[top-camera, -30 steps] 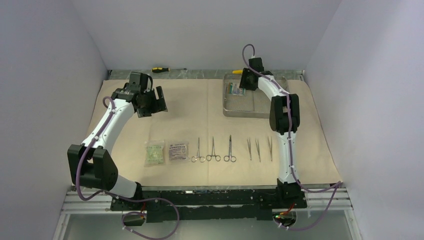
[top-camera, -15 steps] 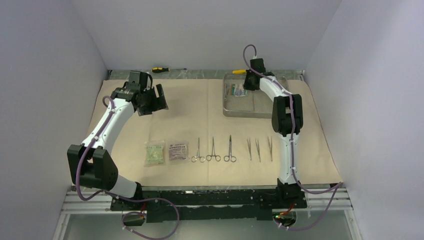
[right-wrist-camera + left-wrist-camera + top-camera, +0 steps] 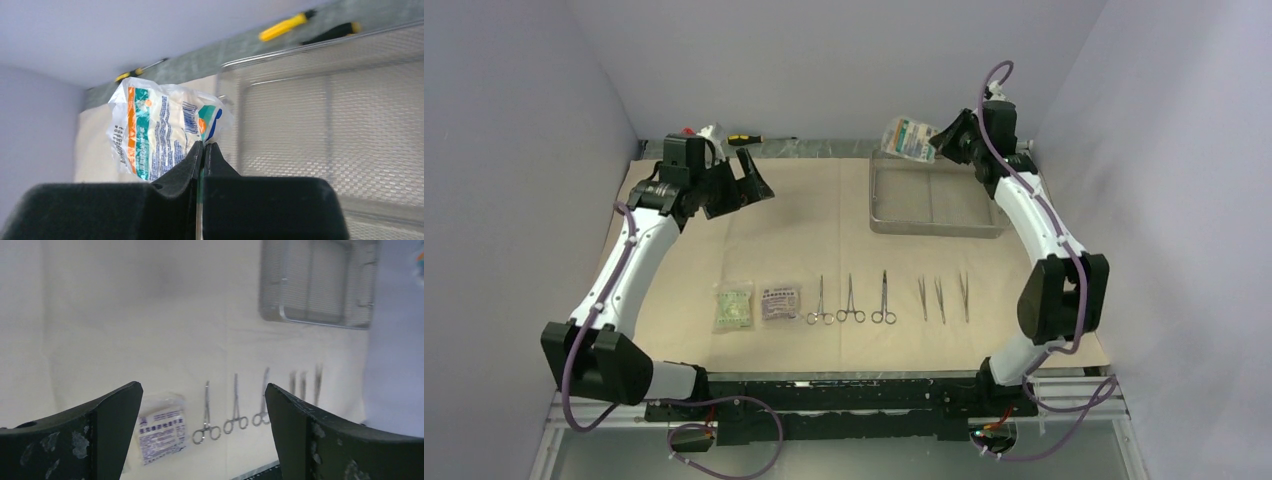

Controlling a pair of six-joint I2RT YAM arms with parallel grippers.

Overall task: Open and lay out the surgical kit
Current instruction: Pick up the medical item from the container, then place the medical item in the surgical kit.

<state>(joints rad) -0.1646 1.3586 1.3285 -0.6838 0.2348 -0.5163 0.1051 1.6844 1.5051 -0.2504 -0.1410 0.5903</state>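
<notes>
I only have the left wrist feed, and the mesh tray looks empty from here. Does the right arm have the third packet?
Observer: Yes. The right gripper is shut on the printed packet, pinching its lower edge.
Operator: Is it off the tray?
Observer: Yes. The top view shows it held in the air near the far left corner of the wire-mesh tray, touching nothing but the gripper.
Operator: I see one packet laid out. Is there another?
Observer: Two lie side by side on the beige cloth, left of the clamps: a greenish packet and a pinkish packet.
</notes>
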